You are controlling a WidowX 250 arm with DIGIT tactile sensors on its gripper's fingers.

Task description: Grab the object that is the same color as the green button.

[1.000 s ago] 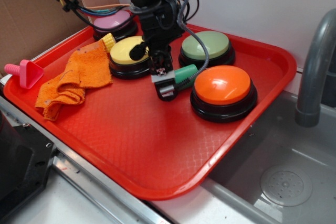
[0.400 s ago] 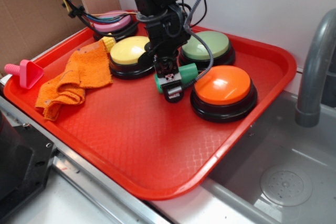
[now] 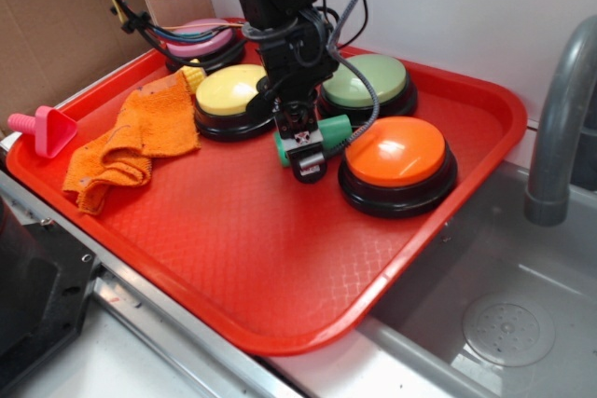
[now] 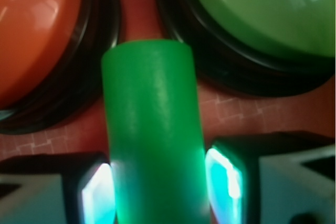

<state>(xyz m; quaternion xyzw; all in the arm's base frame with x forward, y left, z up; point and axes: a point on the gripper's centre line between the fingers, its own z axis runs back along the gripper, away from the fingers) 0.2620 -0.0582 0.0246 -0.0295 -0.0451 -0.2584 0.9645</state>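
Note:
The object, a small smooth green cylinder, lies on the red tray in the gap between the orange button and the pale green button. My gripper reaches down over its near end. In the wrist view the cylinder runs up between my two fingers, and both glowing pads press against its sides; the gripper is shut on it. The green button sits upper right there and the orange button upper left.
A yellow button and a pink button stand behind the arm. An orange cloth lies crumpled on the tray's left. A pink plastic piece rests at the left rim. A grey faucet and sink are at right.
Over the last second the gripper moved down and slightly right, toward the orange button, and came to straddle the green cylinder. Since 0.4 s ago the gripper has closed on the cylinder.

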